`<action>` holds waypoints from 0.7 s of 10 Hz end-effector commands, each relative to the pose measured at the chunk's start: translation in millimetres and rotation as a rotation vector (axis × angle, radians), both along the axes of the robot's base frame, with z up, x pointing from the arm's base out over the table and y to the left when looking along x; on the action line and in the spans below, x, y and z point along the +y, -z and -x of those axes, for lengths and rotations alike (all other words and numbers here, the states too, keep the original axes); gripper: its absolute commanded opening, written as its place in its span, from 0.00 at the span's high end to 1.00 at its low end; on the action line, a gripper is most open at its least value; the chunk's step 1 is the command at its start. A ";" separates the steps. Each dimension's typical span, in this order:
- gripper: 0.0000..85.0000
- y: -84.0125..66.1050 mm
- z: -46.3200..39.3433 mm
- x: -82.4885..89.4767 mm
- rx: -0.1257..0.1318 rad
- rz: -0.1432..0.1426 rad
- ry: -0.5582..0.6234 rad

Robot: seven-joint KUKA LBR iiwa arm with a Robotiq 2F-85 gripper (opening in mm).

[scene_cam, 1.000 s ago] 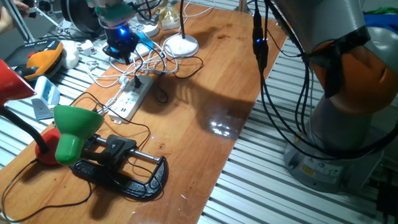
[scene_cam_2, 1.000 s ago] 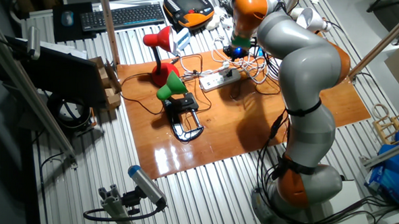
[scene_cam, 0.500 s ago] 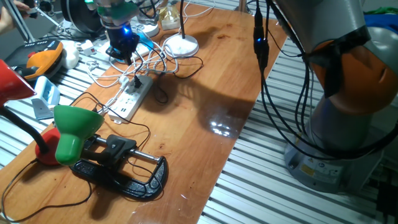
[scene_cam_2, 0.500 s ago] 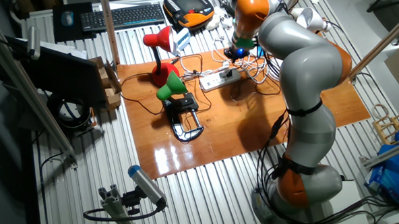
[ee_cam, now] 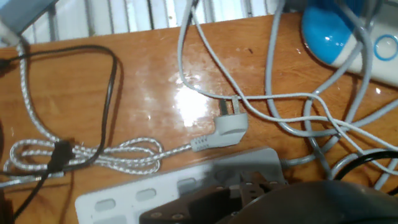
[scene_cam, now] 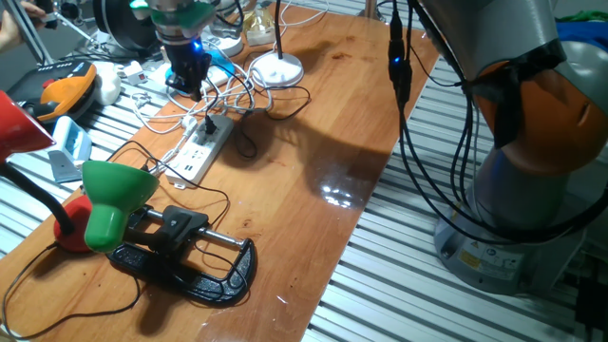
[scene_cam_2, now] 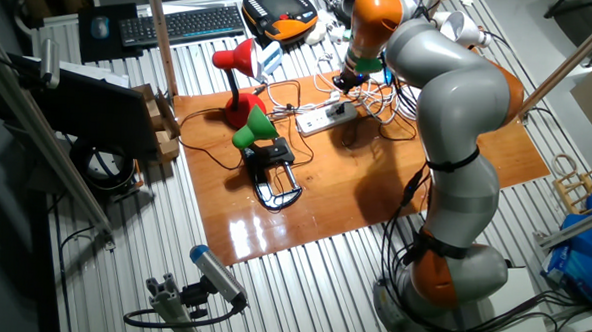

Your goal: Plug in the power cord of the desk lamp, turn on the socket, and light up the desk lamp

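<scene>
The socket, a long white power strip (scene_cam: 201, 150), lies on the wooden table; it also shows in the other fixed view (scene_cam_2: 330, 115) and at the bottom of the hand view (ee_cam: 180, 183). The desk lamp's round white base (scene_cam: 276, 68) stands behind it with a thin dark stem. The thin black power cord (scene_cam: 277, 101) loops between them, and a small black plug (scene_cam: 211, 123) stands at the strip's far end. My gripper (scene_cam: 186, 82) hangs low over tangled cables just behind the strip. Its fingers are a dark blur (ee_cam: 267, 199), so I cannot tell how the jaws stand.
A loose white plug (ee_cam: 230, 124) and white and braided cables (ee_cam: 93, 152) lie beside the strip. A blue-and-white device (ee_cam: 333, 37) lies behind. The green clamp lamp (scene_cam: 114, 195), the red lamp (scene_cam: 19, 119) and a black clamp (scene_cam: 190, 261) stand at the table's near end.
The hand has turned and shifted slightly; its blue light still shows. Cables, strip and lamps have not moved.
</scene>
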State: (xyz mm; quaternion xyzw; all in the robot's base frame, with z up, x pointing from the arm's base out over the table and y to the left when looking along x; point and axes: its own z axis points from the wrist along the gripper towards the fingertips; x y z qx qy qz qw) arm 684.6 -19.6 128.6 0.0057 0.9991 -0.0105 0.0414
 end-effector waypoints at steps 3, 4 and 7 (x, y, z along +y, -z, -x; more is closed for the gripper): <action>1.00 12.5 0.8 6.7 -0.011 -0.005 -0.305; 1.00 17.2 0.1 8.9 -0.017 -0.005 -0.302; 1.00 27.5 -1.7 13.3 -0.035 -0.011 -0.292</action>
